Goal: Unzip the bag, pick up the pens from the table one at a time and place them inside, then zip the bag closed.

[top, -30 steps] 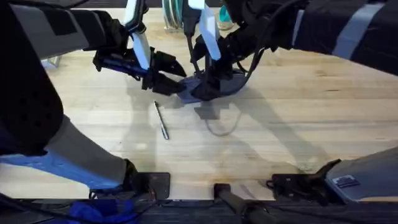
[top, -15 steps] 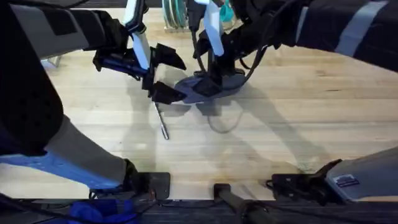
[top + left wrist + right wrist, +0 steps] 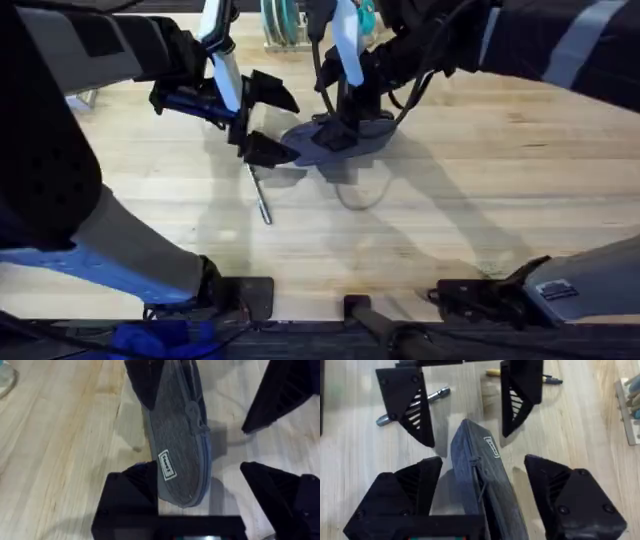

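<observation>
The blue-grey bag (image 3: 322, 143) lies on the table (image 3: 480, 190) at the back middle, its zipper (image 3: 196, 415) partly open. My left gripper (image 3: 268, 122) stands open at the bag's left end, one finger on each side (image 3: 197, 475). From the other side my right gripper (image 3: 340, 128) is open over the bag, its fingers straddling it (image 3: 482, 467). The silver pen (image 3: 260, 194) rests on the wood just in front of the left gripper. Beyond the left gripper's fingers a yellow pen (image 3: 520, 374) with black ends is partly hidden.
A rack holding teal items (image 3: 280, 22) stands at the table's back edge, close behind both grippers. Open wood lies in front of the bag and to its right. The arms' bases sit along the near edge.
The left gripper has opened wide at the bag's left end. The bag and the right gripper have shifted slightly toward the back. The silver pen has not moved.
</observation>
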Motion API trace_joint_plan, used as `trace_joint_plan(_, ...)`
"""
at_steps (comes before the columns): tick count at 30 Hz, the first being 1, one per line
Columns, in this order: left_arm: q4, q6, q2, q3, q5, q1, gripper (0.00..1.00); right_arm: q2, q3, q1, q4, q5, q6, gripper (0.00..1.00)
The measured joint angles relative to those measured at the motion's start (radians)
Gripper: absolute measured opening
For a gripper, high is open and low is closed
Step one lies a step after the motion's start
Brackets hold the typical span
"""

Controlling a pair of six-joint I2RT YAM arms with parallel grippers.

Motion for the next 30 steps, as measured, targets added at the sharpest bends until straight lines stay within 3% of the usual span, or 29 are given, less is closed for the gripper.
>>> trace_joint_plan(8,-0.019,-0.005,0.000,0.000,-0.023,0.004,0.993,-0.002,0.030,-0.004,0.002,0.004,0.026,0.996)
trace_joint_plan(13,-0.055,-0.066,0.000,0.011,-0.061,0.031,0.993,-0.044,0.041,-0.004,-0.004,0.047,0.052,0.996)
trace_joint_plan(19,-0.208,-0.113,0.000,0.139,-0.105,0.059,0.994,-0.134,0.047,-0.005,-0.009,0.081,0.077,0.995)
trace_joint_plan(30,-0.554,-0.126,0.000,0.426,-0.177,0.065,0.994,-0.258,0.053,-0.005,-0.139,0.216,0.183,0.995)
